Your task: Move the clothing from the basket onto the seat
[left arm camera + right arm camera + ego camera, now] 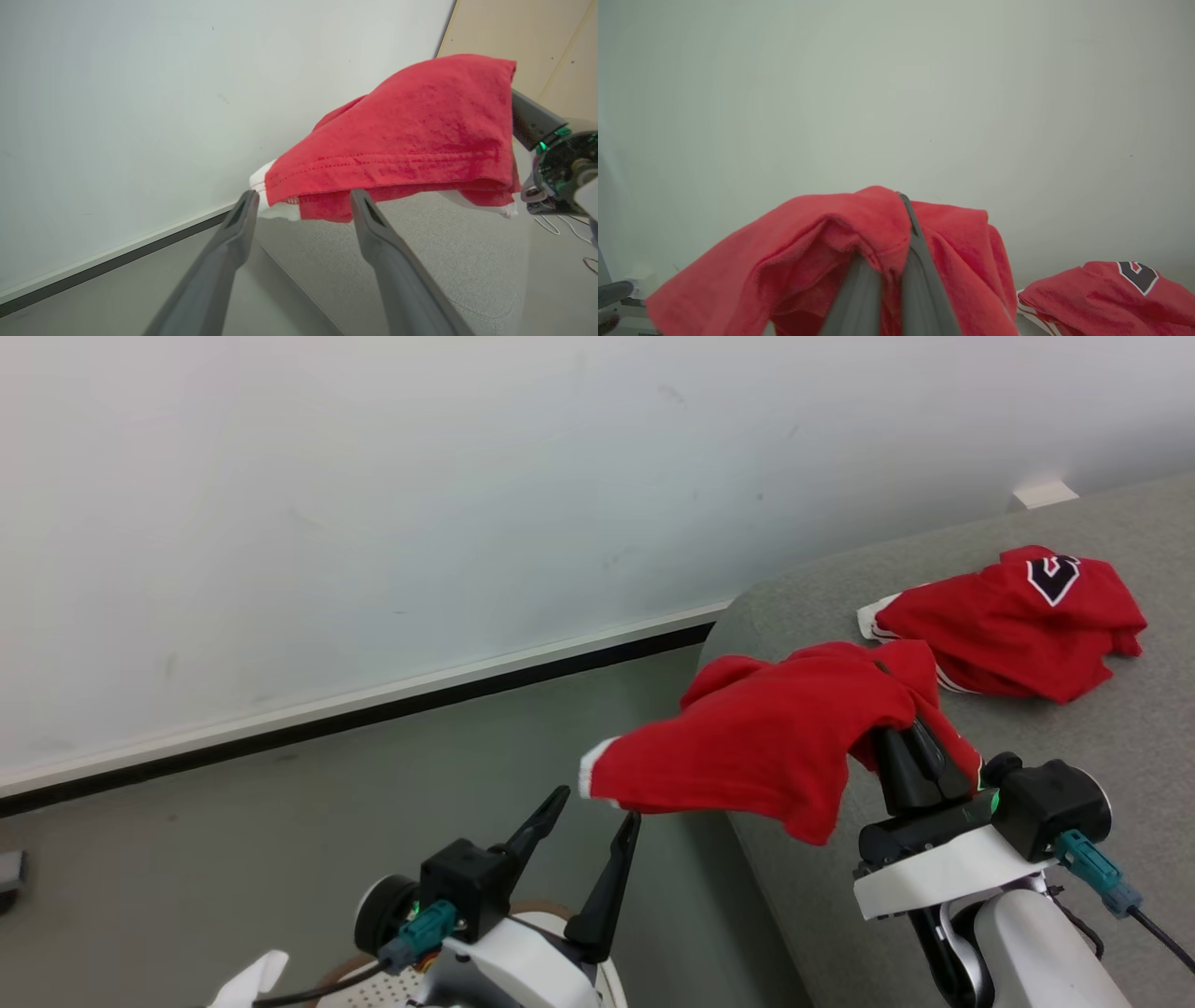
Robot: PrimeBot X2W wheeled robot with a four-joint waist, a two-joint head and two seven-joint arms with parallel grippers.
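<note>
My right gripper (pixel 910 747) is shut on a red garment (pixel 766 747) and holds it up over the seat's left edge. The cloth drapes over its fingers and hangs leftward, a white cuff at its tip. In the right wrist view the garment (pixel 808 242) is pinched between the two fingers of that gripper (pixel 887 275). My left gripper (pixel 597 805) stands open just below the hanging cuff, without touching it. A second red garment with a black-and-white emblem (pixel 1018 616) lies on the grey seat (pixel 1074 756). Part of the basket (pixel 373 994) peeks out under my left arm.
A white wall with a dark baseboard (pixel 373 709) runs behind the grey floor (pixel 233 821) to the left of the seat. A tan panel (pixel 514 32) stands beyond the seat in the left wrist view. Cables (pixel 560 228) lie near my right wrist.
</note>
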